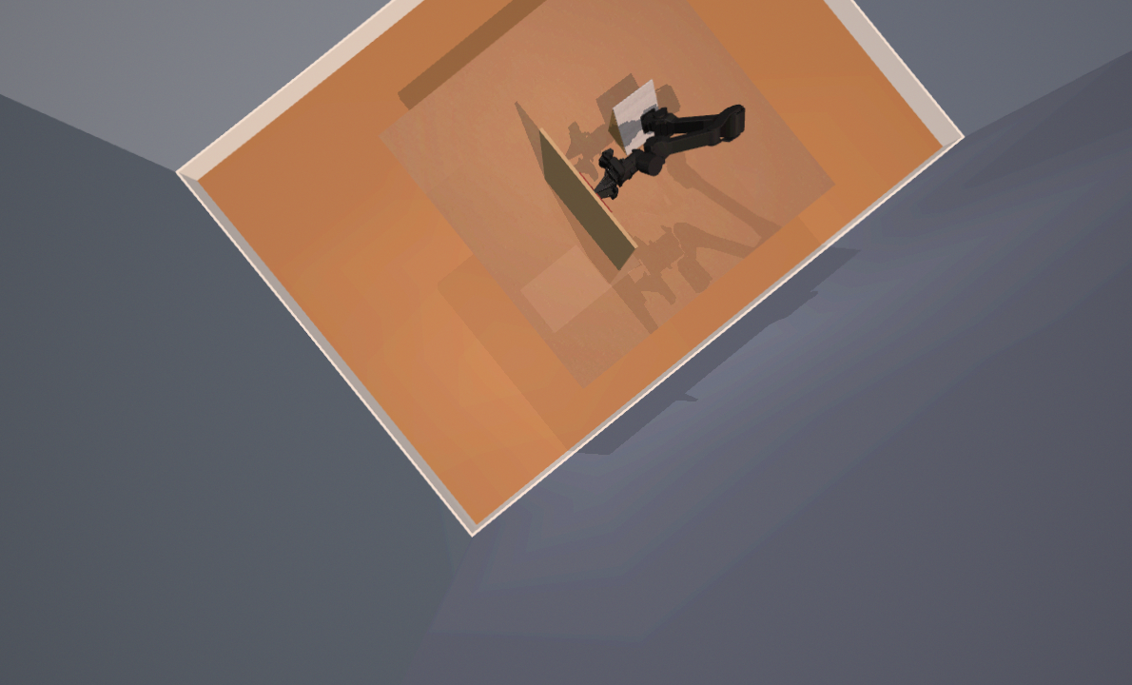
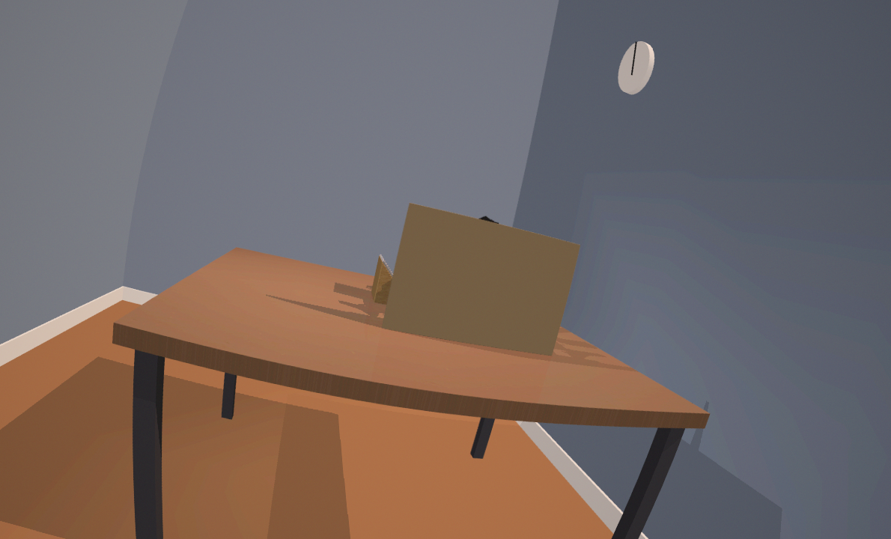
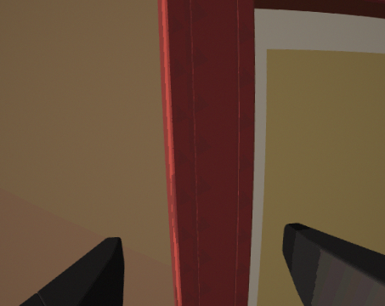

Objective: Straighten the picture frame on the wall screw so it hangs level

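Observation:
The picture frame [image 3: 215, 127] [image 1: 609, 205] has a red rim, a pale inner border and a yellow picture. It shows as thin red slivers in the top view, on the arm's side of the upright panel [image 1: 582, 204] [image 2: 482, 281] [image 3: 73, 106]. In the wrist view one red side bar runs almost straight up and down, its lower end slightly to the right. My gripper [image 3: 205, 245] [image 1: 601, 195] is open, one finger on each side of this bar with a visible gap to both. The screw and notched strip are hidden. I cannot tell from these views whether the frame hangs level.
The black arm [image 1: 689, 140] reaches in from the side facing the frame. A small white tilted board [image 1: 635, 110] [image 2: 381, 281] stands close beside the arm's base. All stand on the wooden table [image 2: 301, 348]. A round clock [image 2: 636, 67] is on the room wall.

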`<action>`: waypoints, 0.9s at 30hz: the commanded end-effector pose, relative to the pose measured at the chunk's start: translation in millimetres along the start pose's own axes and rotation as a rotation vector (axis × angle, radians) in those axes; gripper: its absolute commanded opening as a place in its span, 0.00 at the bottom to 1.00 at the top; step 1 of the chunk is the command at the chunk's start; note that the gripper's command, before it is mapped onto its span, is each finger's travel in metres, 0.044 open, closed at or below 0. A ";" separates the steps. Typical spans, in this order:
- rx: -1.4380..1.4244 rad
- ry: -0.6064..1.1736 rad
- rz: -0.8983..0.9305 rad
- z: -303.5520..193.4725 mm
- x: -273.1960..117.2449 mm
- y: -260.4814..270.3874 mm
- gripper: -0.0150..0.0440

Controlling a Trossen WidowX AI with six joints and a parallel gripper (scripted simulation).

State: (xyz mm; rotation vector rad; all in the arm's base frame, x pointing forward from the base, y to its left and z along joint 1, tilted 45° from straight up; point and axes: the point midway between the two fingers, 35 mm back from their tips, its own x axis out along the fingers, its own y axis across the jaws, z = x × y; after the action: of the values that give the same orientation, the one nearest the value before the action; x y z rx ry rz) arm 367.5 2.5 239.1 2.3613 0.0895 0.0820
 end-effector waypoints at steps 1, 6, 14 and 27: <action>0.029 0.002 0.004 -3.5 -18.7 3.6 0.69; 0.094 -0.001 0.007 -5.2 -59.1 3.8 0.69; 0.164 -0.004 0.011 0.2 -98.1 -5.2 0.69; 0.162 -0.009 0.007 8.5 -119.3 51.7 0.69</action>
State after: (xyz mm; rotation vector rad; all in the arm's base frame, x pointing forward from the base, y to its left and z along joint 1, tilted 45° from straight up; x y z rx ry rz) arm 264.0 -37.1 252.6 2.5196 0.0849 0.0627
